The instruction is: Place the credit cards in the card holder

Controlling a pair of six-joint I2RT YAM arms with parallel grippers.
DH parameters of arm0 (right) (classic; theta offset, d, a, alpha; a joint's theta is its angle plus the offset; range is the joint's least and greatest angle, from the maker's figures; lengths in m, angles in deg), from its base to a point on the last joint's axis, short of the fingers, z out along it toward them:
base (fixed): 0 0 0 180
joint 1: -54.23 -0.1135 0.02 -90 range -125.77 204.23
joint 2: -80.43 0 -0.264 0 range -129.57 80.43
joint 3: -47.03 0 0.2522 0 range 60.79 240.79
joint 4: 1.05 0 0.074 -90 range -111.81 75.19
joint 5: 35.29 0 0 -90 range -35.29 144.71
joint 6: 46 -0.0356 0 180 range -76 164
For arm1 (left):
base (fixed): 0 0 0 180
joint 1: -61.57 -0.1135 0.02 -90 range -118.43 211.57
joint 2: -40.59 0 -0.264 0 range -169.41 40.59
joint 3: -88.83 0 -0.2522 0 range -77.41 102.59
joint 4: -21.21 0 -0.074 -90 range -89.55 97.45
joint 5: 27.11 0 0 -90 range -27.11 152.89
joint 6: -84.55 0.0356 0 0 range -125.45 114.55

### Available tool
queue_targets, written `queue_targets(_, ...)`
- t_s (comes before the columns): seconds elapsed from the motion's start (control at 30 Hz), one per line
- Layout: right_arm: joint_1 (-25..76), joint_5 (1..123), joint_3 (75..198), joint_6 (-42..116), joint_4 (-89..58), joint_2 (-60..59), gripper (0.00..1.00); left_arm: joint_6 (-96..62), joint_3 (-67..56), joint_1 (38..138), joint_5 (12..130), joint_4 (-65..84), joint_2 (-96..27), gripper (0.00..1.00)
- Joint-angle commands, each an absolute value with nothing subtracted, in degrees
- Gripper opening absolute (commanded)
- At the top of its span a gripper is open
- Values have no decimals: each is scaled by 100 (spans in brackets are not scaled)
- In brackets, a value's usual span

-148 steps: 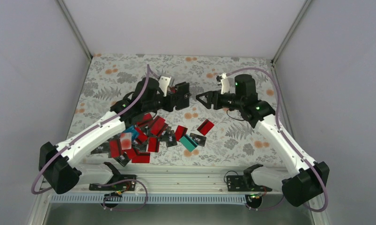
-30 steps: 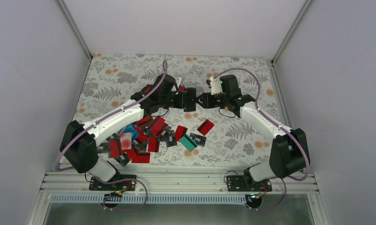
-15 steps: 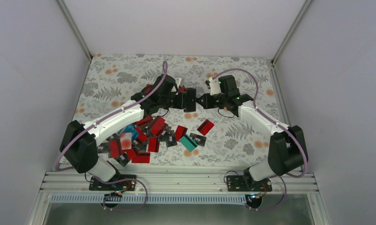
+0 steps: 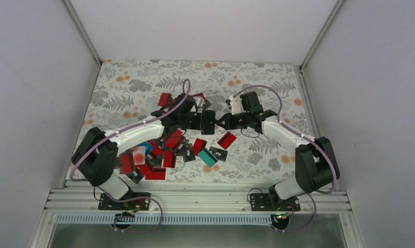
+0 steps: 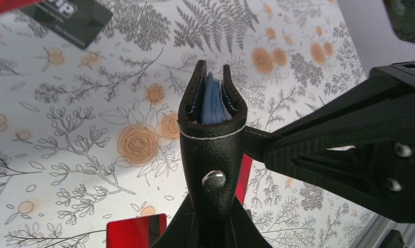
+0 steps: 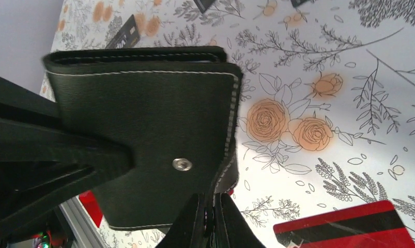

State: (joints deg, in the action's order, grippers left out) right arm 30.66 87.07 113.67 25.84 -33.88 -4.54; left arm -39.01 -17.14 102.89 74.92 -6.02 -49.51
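Observation:
The black card holder (image 4: 209,122) hangs over the middle of the table between both grippers. My left gripper (image 4: 201,122) is shut on its lower part; in the left wrist view the card holder (image 5: 211,150) stands edge-on, its mouth spread at the top with blue cards (image 5: 214,101) inside. My right gripper (image 6: 209,204) is shut on the holder's stitched edge next to the snap button (image 6: 182,164). Several red, black and teal credit cards (image 4: 154,154) lie piled on the cloth nearer the arm bases.
A single red card (image 4: 227,139) and a teal one (image 4: 208,156) lie just in front of the grippers. Another red card (image 4: 165,98) lies behind the left arm. The floral cloth (image 4: 133,82) covers the table, and grey walls close in the sides.
Both arms have come nearer and lower with the holder between them. My right gripper has shut on the holder's edge. A red card behind the left arm now shows.

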Motion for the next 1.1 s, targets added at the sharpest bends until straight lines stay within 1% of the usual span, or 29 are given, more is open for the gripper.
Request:
queue_targets(0.0, 3015, 8910, 11383, 2549, -3308, -798, 4, -3928, -1741, 10236, 7545, -200, -5428, 2)
queue_targets(0.27, 3015, 8999, 11804, 2680, -3464, -1435, 4, -3595, -1542, 10017, 7481, -190, -6194, 4)
queue_targets(0.47, 3015, 9130, 12040, 2730, -3577, -1923, 4, -3390, -1506, 9764, 7506, -156, -6541, 13)
queue_targets(0.57, 3015, 9174, 12066, 2690, -3565, -1994, 4, -3275, -1424, 9713, 7521, -204, -6701, 20)
queue_targets(0.6, 3015, 9181, 12079, 2674, -3564, -1997, 4, -3239, -1384, 9713, 7501, -239, -6747, 25)
queue_targets(0.67, 3015, 9189, 12096, 2648, -3562, -1977, 4, -3148, -1315, 9703, 7422, -335, -6783, 35)
queue_targets(0.73, 3019, 9174, 12123, 2619, -3583, -1944, 4, -3081, -1268, 9699, 7299, -424, -6749, 48)
queue_targets(0.8, 3023, 9172, 12161, 2587, -3617, -1901, 4, -3017, -1240, 9700, 7174, -526, -6643, 58)
queue_targets(0.9, 3031, 9150, 12211, 2510, -3673, -1865, 4, -2902, -1181, 9716, 7028, -751, -6491, 68)
queue_targets(1.07, 3050, 9386, 12213, 2413, -3654, -1703, 4, -2686, -1351, 9851, 6817, -950, -6050, 80)
